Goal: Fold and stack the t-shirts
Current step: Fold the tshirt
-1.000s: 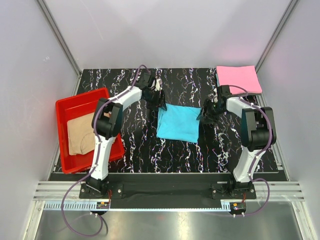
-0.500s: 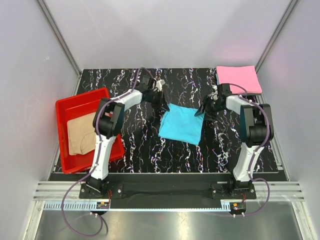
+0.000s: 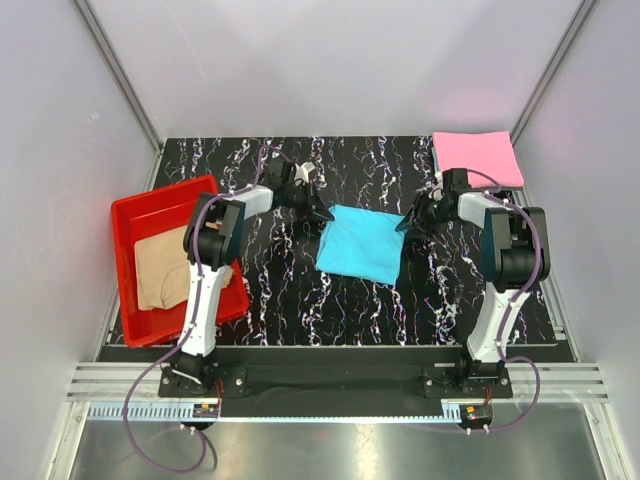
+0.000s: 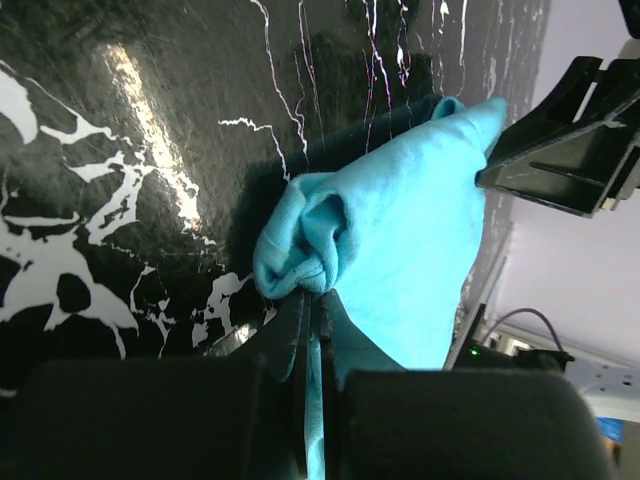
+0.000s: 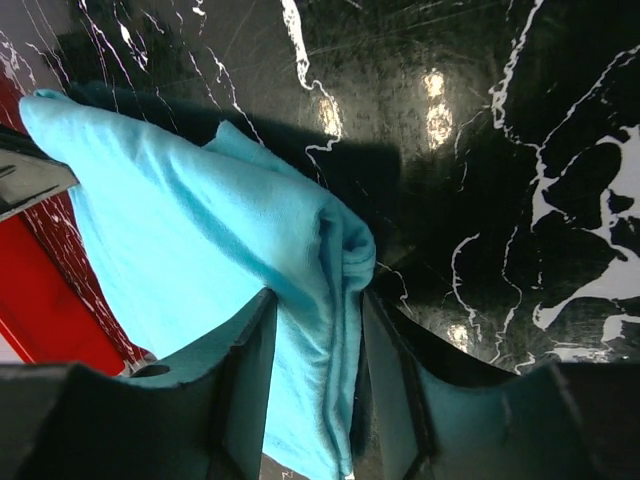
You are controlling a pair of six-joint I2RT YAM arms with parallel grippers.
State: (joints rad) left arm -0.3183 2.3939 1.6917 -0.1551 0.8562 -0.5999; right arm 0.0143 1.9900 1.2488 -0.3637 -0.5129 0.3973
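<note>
Two far corners of limp, light blue tee (image 3: 360,243): L jaws pinch one; R jaws straddle other, grip unclear. Likely sags, so hold edges.

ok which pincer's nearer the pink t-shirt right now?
Right. The right pincer is at the turquoise t-shirt's right corner, just near-left of the pink t-shirt. The left pincer is at the turquoise t-shirt's opposite corner, farther away.
</note>
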